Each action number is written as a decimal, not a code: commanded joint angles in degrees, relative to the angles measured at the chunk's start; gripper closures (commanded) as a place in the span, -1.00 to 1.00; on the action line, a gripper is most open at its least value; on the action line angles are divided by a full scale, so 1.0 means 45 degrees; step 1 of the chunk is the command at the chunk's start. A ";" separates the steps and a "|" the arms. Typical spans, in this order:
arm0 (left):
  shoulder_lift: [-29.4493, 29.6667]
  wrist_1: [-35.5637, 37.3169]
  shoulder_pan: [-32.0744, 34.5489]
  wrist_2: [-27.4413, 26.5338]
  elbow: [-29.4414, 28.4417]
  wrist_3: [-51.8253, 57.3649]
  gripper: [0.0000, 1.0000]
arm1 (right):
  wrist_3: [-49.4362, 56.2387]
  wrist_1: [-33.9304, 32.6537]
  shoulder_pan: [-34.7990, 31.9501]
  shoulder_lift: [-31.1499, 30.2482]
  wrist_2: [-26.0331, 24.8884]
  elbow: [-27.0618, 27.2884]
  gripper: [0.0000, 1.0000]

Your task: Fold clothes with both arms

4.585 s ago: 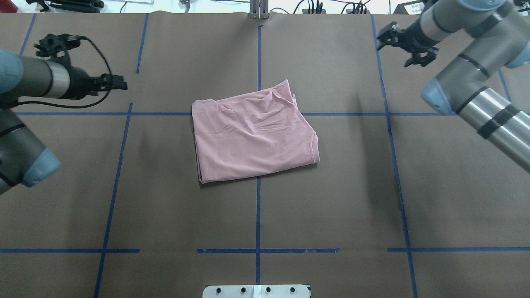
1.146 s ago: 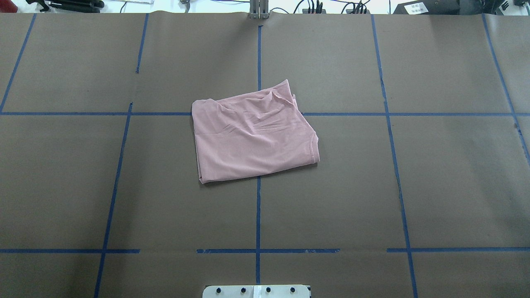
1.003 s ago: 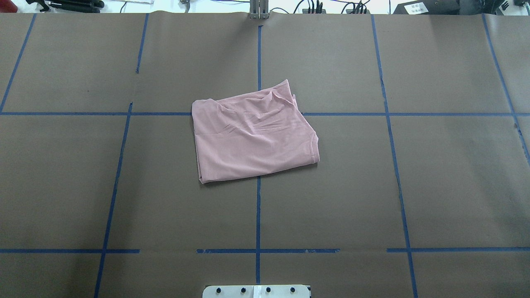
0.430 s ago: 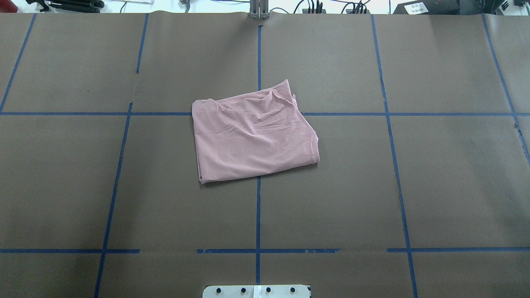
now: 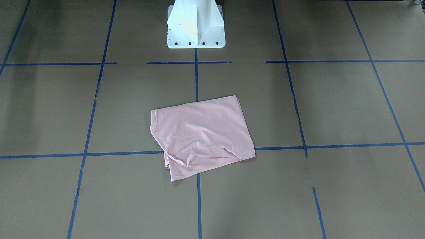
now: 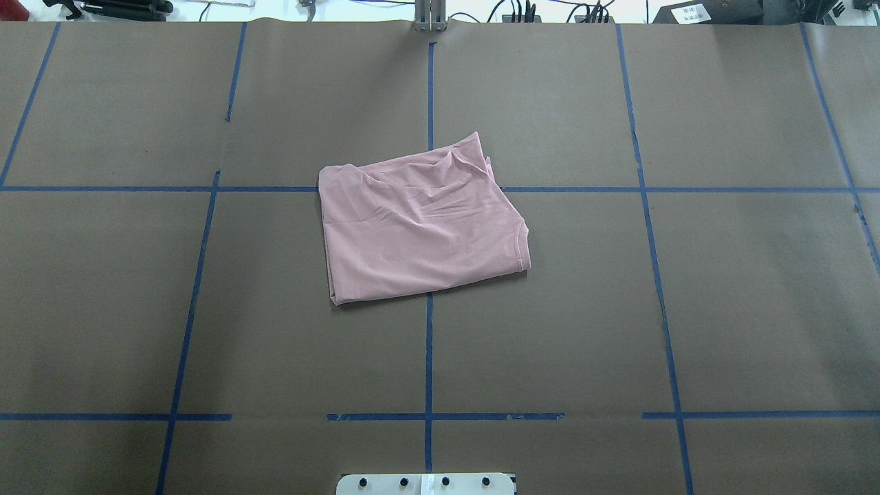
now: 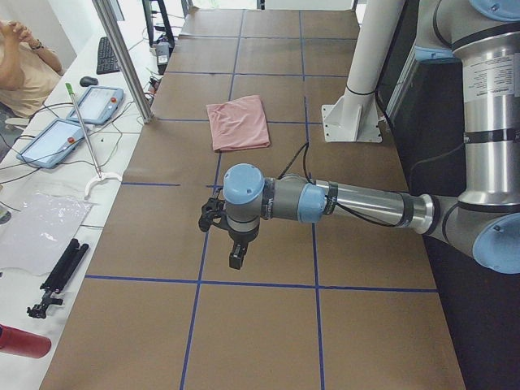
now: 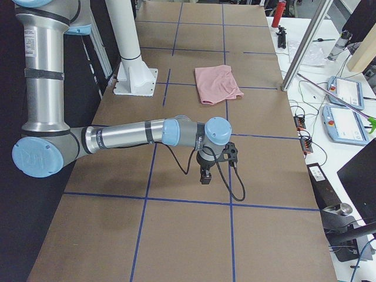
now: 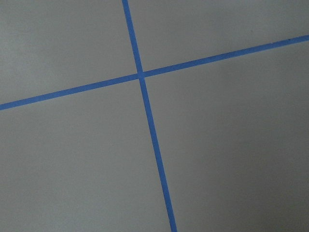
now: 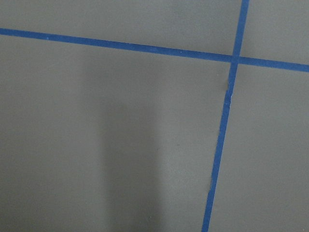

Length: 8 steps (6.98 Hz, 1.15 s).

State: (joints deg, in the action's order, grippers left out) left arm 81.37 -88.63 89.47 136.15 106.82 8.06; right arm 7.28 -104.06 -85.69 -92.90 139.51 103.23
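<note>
Room spreads wide over the brown counter [image 6: 206,309] on every side of the T-shirt [image 6: 419,230], which lies near the middle, across a crossing of blue tape [image 6: 428,357] lines. Toward opposite ends hang the left gripper [image 7: 236,258] and the right gripper [image 8: 205,175], both well apart from the T-shirt; how far either is spread I cannot tell. The T-shirt is pale pink, folded into a skewed rectangle, wrinkled along its far edge.

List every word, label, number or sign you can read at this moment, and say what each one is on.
No text is legible in any view.
White label on the black box at the table's far edge: too small to read.
Printed sticker on the left arm: blurred, unreadable.
Pink T-shirt: folded, no print or lettering showing.
</note>
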 commanded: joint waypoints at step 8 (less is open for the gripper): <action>0.0043 -0.0089 0.0001 0.0546 0.0247 0.0064 -1.00 | -0.0191 0.0352 0.0000 0.0040 0.0502 -0.0050 -1.00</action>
State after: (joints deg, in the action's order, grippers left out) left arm 81.49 -89.03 89.47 138.55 107.88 8.38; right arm 6.94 -102.76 -85.69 -92.73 141.74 103.14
